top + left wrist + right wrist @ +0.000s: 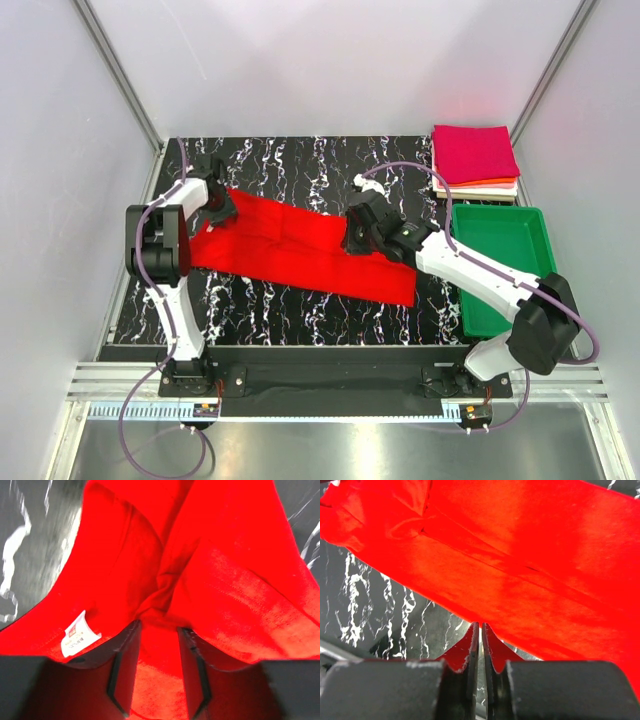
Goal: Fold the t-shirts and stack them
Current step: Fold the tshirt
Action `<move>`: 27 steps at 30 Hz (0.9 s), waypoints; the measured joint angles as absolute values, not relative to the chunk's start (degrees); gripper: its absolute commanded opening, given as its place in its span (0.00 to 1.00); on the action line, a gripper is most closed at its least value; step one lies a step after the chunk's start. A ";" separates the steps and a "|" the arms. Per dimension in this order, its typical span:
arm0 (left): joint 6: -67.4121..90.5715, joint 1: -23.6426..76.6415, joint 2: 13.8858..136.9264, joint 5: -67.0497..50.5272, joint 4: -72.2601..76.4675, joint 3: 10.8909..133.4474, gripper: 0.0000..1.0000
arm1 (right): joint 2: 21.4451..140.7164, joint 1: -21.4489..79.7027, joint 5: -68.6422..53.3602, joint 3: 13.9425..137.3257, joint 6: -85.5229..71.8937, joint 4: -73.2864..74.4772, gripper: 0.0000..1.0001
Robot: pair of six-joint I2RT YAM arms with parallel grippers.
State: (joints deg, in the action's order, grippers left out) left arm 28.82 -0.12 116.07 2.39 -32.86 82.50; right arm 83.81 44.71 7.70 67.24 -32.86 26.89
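Top view: red t-shirt lies as a long strip on the table; folded stack far right. Folding underway. Only your left arm reaches low.
Left wrist: left claw part-open, over bunched cloth beside the label.
Right wrist: right claw nearly closed, hovering above the shirt's edge.
Next: probably lift both ends evenly.

The left arm is folded up steeply at the elbow, and the left gripper is pointed down at the far left. Its fingers are held partly apart, with a bunch of the red t-shirt below them. The right arm is stretched toward the middle, and the right gripper is pinched almost together above the cloth's edge
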 measured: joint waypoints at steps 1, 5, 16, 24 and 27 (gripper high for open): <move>28.82 -0.05 116.75 2.44 -32.58 83.42 0.40 | 83.79 44.56 8.16 67.24 -32.84 26.87 0.11; 28.77 0.73 118.78 2.85 -32.45 86.37 0.41 | 83.77 43.97 10.41 67.16 -32.60 26.85 0.11; 25.56 3.27 125.64 4.40 -33.12 97.03 0.33 | 83.50 42.92 15.46 65.93 -32.38 25.89 0.11; 24.23 4.73 129.25 1.67 -35.14 105.86 0.39 | 82.41 41.45 15.68 64.64 -32.40 25.26 0.12; 24.23 5.52 130.87 -1.17 -35.05 109.86 0.39 | 81.21 40.75 15.88 64.36 -32.40 25.19 0.12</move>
State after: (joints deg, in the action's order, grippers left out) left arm 24.23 5.52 130.87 -1.17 -35.05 109.86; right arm 81.21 40.75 15.88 64.36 -32.40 25.19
